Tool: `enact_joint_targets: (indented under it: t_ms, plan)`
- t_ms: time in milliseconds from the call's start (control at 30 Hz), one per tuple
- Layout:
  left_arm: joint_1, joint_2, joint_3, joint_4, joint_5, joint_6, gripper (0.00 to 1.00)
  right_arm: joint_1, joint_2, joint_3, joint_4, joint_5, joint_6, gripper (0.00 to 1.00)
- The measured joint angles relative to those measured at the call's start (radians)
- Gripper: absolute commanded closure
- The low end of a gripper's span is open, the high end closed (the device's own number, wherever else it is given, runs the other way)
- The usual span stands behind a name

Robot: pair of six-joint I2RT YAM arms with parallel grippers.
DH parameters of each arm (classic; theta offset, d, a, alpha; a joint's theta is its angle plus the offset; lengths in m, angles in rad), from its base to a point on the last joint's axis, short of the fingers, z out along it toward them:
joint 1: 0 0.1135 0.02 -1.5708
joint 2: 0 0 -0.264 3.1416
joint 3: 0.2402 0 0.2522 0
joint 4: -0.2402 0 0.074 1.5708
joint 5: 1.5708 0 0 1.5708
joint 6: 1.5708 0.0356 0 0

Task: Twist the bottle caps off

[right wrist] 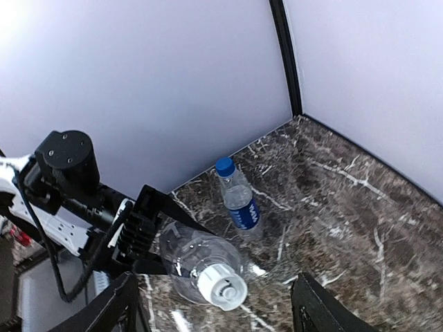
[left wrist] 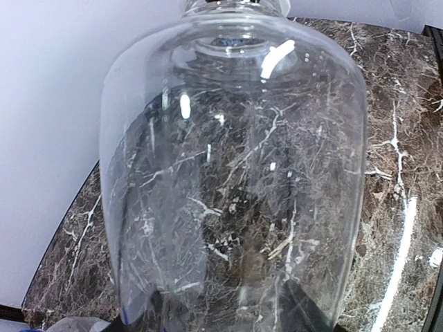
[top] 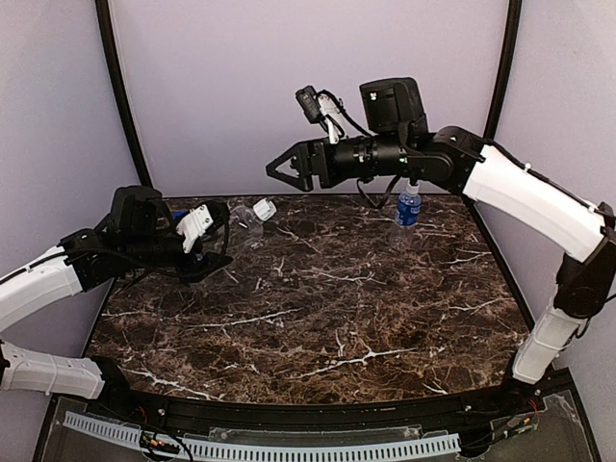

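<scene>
Progress: judging it early, finding no cap off in any view. Seeing the white cap (right wrist: 221, 287) sitting on the neck of the unlabelled bottle (top: 243, 223); not being able to tell whether loosened at all. Noting the left gripper (top: 218, 246) clamping that bottle round its body, holding it tilted and clear of the surface at the left of the top view, pointing the cap end toward upper centre. Filling almost the whole left wrist view with clear plastic wall. Noting the right gripper (top: 277, 166) hanging in the air at upper centre of the top view, holding its jaws apart, gripping nothing, keeping off the white cap. Looking sideways at that cap at bottom centre of the right wrist view.

Spotting the labelled bottle (top: 408, 207) standing upright at the upper right of the top view, close to the back wall, wearing the dark blue cap (right wrist: 224, 166), touching neither arm. Finding a third bottle, blue-capped, behind the left gripper.

Reckoning what is left: twisting off the white cap, then the other two, then any other out of view.

Surface: dark brown marble-patterned tabletop (top: 318, 318), white-veined, glossy, throwing reflections. Room: pale lilac walls (top: 289, 58) closing in at back and sides; black posts (top: 120, 87) rising at upper left and upper right.
</scene>
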Motion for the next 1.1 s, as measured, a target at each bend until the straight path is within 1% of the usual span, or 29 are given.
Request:
enact_joint_targets:
  t_ms: [100,200,433,500,567,600,767,867,967,1000,1033,1100]
  plan:
    - [0.000,-0.002,-0.010,0.019,-0.037,0.010,0.56,0.002,0.075,0.073,-0.046,-0.029,0.121,0.24]
    - [0.000,-0.006,-0.018,0.031,-0.056,0.016,0.56,0.003,0.129,0.115,-0.100,-0.054,0.189,0.24]
    - [0.000,-0.013,-0.022,0.047,-0.066,0.021,0.56,0.006,0.235,0.218,-0.232,-0.080,0.246,0.34]
    - [0.000,-0.013,-0.022,0.047,-0.065,0.021,0.56,0.006,0.246,0.226,-0.249,-0.091,0.254,0.42]
    - [0.000,-0.013,-0.022,0.048,-0.064,0.021,0.56,0.006,0.258,0.238,-0.260,-0.105,0.261,0.54]
    - [0.000,-0.013,-0.022,0.048,-0.064,0.021,0.56,0.006,0.263,0.245,-0.266,-0.110,0.259,0.57]
    - [0.000,-0.016,-0.024,0.048,-0.058,0.022,0.56,0.006,0.273,0.263,-0.271,-0.126,0.253,0.56]
    - [0.000,-0.019,-0.024,0.048,-0.050,0.024,0.56,0.006,0.273,0.267,-0.270,-0.129,0.252,0.58]
    - [0.000,-0.022,-0.024,0.048,-0.043,0.027,0.56,0.005,0.274,0.268,-0.270,-0.136,0.252,0.54]
    - [0.000,-0.024,-0.024,0.048,-0.042,0.027,0.56,0.005,0.275,0.268,-0.270,-0.138,0.253,0.54]
    - [0.000,-0.025,-0.024,0.048,-0.042,0.029,0.56,0.005,0.275,0.268,-0.270,-0.142,0.254,0.55]
    - [0.000,-0.027,-0.024,0.048,-0.041,0.031,0.56,0.005,0.276,0.268,-0.270,-0.148,0.253,0.62]
